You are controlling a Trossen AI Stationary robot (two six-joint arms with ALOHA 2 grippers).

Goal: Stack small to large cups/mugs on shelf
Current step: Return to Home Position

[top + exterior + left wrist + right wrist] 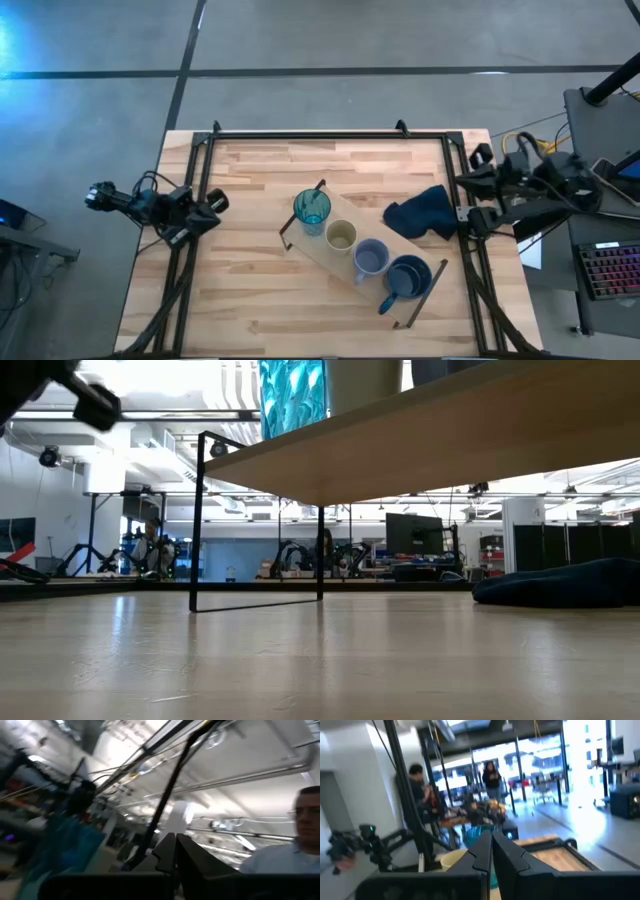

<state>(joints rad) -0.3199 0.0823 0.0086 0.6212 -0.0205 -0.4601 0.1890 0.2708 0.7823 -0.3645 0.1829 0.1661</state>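
Observation:
The light-wood shelf [322,250] stands slantwise mid-table on thin dark bars. On it stand, in a row from far left to near right, the teal tumbler [312,208], the yellowish-olive cup [341,237], the periwinkle cup [371,259] and the navy handled mug [408,278]. My left gripper [214,203] is shut and empty at the table's left edge, clear of the shelf. My right gripper [468,200] is shut and empty at the right edge, beside the dark blue cloth [422,212]. In the right wrist view the shut fingers [491,851] point toward the tumbler [479,833].
The dark blue cloth lies crumpled on the tabletop between the shelf and my right gripper. A black frame [330,133] runs along the table's far edge and sides. In the low view the shelf's board [450,430] stands raised on its bar [195,520]. People show in the room beyond.

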